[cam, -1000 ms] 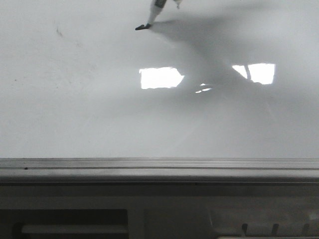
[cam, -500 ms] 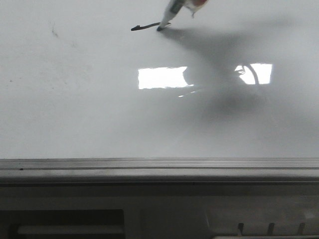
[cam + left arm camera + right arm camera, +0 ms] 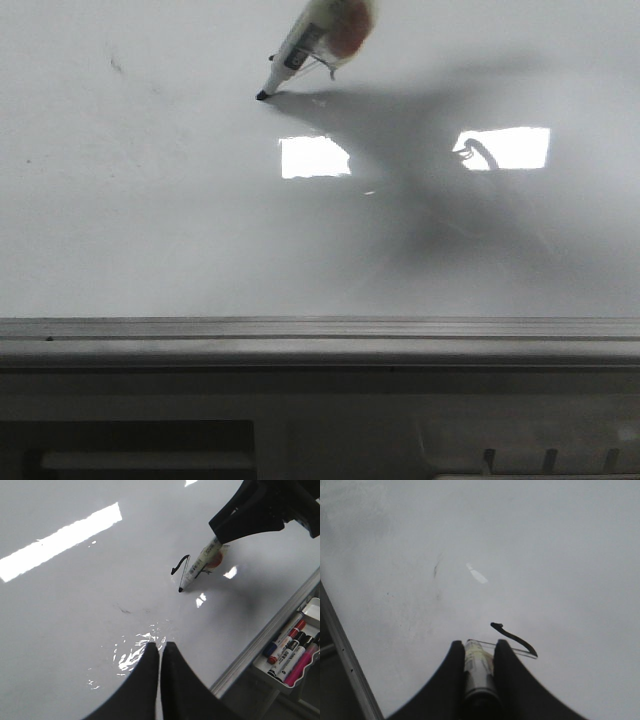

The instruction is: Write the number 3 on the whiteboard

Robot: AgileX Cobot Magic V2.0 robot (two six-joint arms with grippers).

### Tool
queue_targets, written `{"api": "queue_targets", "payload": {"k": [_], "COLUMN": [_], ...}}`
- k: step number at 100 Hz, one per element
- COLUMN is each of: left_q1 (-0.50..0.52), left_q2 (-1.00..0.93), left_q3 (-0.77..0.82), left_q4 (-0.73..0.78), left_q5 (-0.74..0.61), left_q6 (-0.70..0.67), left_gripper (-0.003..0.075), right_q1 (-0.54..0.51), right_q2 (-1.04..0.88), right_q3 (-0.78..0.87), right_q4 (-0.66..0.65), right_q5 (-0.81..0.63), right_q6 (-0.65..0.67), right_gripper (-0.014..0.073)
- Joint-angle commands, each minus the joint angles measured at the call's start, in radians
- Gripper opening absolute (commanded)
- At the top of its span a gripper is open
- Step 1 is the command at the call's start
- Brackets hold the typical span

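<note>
The whiteboard (image 3: pixel 150 220) fills the front view, and it also shows in the left wrist view (image 3: pixel 75 605) and the right wrist view (image 3: pixel 545 555). My right gripper (image 3: pixel 479 645) is shut on a white marker pen (image 3: pixel 477 667). The marker pen (image 3: pixel 300 45) slants down to the left, its black tip on the board. The number 3 (image 3: pixel 180 563) is a short thick curved black stroke joined to a thin line running to the marker pen's tip (image 3: pixel 180 589). It also shows in the right wrist view (image 3: pixel 512 637). My left gripper (image 3: pixel 160 646) is shut and empty above the board.
A grey metal ledge (image 3: pixel 320 335) runs along the board's lower edge. A white tray (image 3: pixel 260 666) holding several markers hangs below the ledge. A faint dark smudge (image 3: pixel 116 65) lies to the left of the writing.
The marker tip drew a short stroke to the right, then moved down and to the left. The pen now covers that stroke in the front view.
</note>
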Motion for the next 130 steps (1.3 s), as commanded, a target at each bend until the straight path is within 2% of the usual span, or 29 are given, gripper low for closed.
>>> {"api": "queue_targets", "payload": {"k": [1, 18, 32, 51, 67, 81, 99, 106, 113, 116, 123, 130], "left_q1": [0.003, 0.003, 0.003, 0.003, 0.003, 0.003, 0.003, 0.003, -0.001, -0.001, -0.001, -0.001], "left_q2": [0.007, 0.007, 0.007, 0.007, 0.007, 0.007, 0.007, 0.012, 0.045, 0.066, 0.132, 0.202], "left_q3": [-0.026, -0.026, -0.026, -0.026, -0.026, -0.026, -0.028, -0.030, -0.043, -0.052, -0.090, -0.141], "left_q4": [-0.008, -0.008, -0.008, -0.008, -0.008, -0.020, -0.050, -0.080, -0.115, -0.132, -0.189, -0.268], "left_q5": [-0.090, -0.093, -0.100, -0.134, -0.144, -0.144, -0.144, -0.142, -0.135, -0.129, -0.107, -0.078], "left_q6": [-0.013, -0.013, -0.013, -0.013, -0.013, -0.013, -0.013, -0.011, 0.004, 0.013, 0.054, 0.141], "left_gripper": [-0.0021, -0.0021, -0.0021, -0.0021, -0.0021, -0.0021, -0.0008, 0.0076, 0.0251, 0.0357, 0.0521, 0.0568], "right_q1": [-0.071, -0.163, -0.171, -0.096, 0.023, 0.054, 0.054, 0.054, 0.054, 0.054, 0.054, 0.054], "right_q2": [-0.041, -0.109, -0.108, -0.026, 0.065, 0.071, -0.037, -0.087, -0.115, -0.117, -0.109, -0.074], "right_q3": [-0.007, -0.003, -0.001, 0.012, 0.012, 0.008, -0.126, -0.212, -0.296, -0.334, -0.399, -0.439], "right_q4": [-0.062, -0.071, -0.065, 0.019, 0.021, 0.021, 0.021, 0.021, 0.017, 0.011, -0.012, -0.028], "right_q5": [-0.058, 0.028, 0.113, 0.101, 0.038, -0.008, 0.161, 0.210, 0.233, 0.246, 0.311, 0.407], "right_q6": [-0.032, -0.032, -0.032, -0.032, -0.032, -0.032, -0.032, -0.032, -0.032, -0.032, -0.032, -0.032], "right_gripper": [-0.0059, -0.0059, -0.0057, -0.0057, -0.0057, -0.0058, -0.0061, -0.0061, -0.0061, -0.0061, -0.0061, -0.0061]}}
